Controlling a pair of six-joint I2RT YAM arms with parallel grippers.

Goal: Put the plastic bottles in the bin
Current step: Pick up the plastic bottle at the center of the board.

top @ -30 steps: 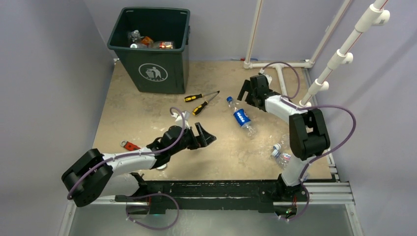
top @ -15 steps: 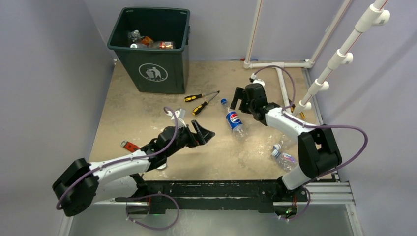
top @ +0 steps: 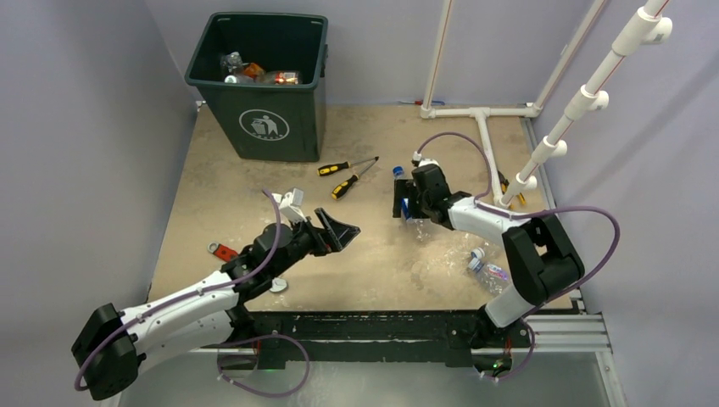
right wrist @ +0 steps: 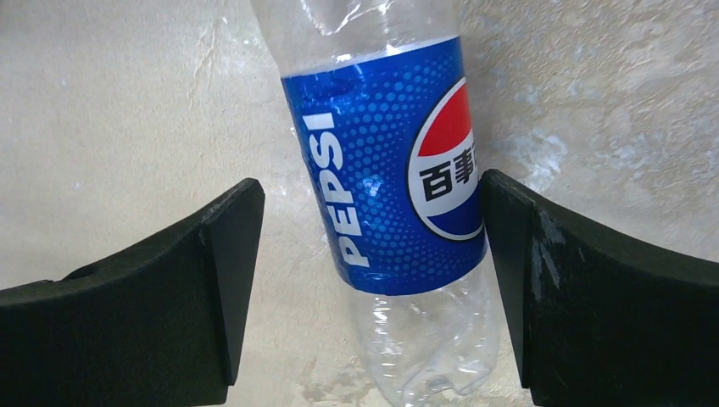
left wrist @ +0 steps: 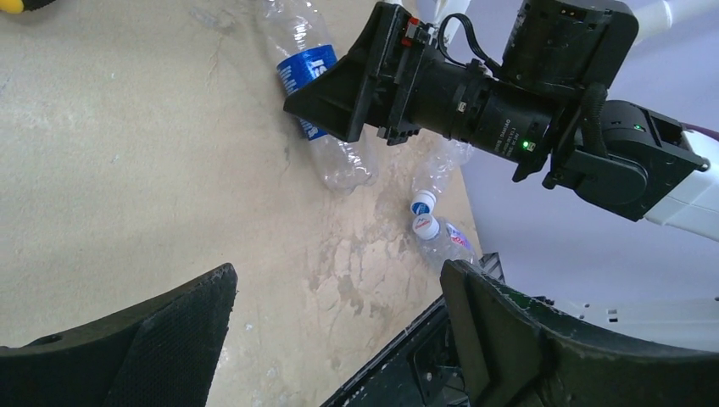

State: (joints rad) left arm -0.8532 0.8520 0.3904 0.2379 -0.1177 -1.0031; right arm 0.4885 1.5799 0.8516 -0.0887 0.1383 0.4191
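Observation:
A clear Pepsi bottle (right wrist: 386, 170) with a blue label lies on the tan table, its blue cap (top: 397, 172) pointing away. My right gripper (right wrist: 369, 191) is low over it and open, one finger on each side. The right finger (right wrist: 543, 280) sits against the label and a gap remains on the left. The left wrist view shows this bottle (left wrist: 307, 72) under the right gripper (left wrist: 339, 93). Two more plastic bottles (top: 485, 267) lie by the right arm's base. My left gripper (top: 339, 227) hovers open and empty mid-table. The bin (top: 271, 127) stands at the far left with bottles (top: 254, 75) inside.
Two yellow-and-black screwdrivers (top: 348, 165) lie between the bin and the right gripper. A red-handled wrench (top: 225, 252) rests by the left arm. White pipes (top: 483, 127) run along the far right of the table, and grey walls close in on three sides.
My right gripper swung left and came down until its fingers straddle the Pepsi bottle, which turned more upright in the top view. My left arm rose a little, staying open.

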